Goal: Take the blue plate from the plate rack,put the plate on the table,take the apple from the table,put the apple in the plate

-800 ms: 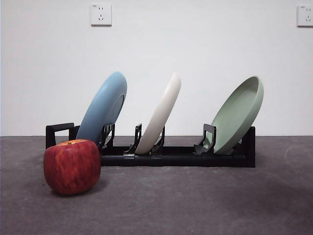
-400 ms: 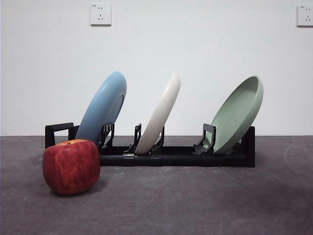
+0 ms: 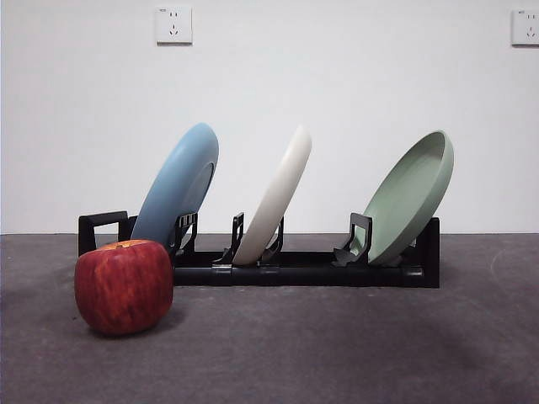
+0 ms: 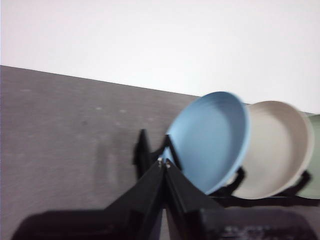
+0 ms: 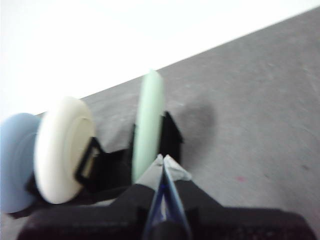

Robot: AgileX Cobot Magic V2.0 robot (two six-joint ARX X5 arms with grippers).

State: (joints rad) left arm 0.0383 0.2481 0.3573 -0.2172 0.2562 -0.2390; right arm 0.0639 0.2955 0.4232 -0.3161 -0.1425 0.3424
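The blue plate leans in the left slot of the black plate rack on the dark grey table. The red apple sits on the table in front of the rack's left end. In the left wrist view the blue plate lies beyond my left gripper, whose jaws are shut and empty. My right gripper is shut and empty, short of the rack's green-plate end. The blue plate shows at the far end in that view. Neither gripper shows in the front view.
A cream-white plate stands in the rack's middle slot and a pale green plate at its right end. A white wall with two sockets stands behind the table.
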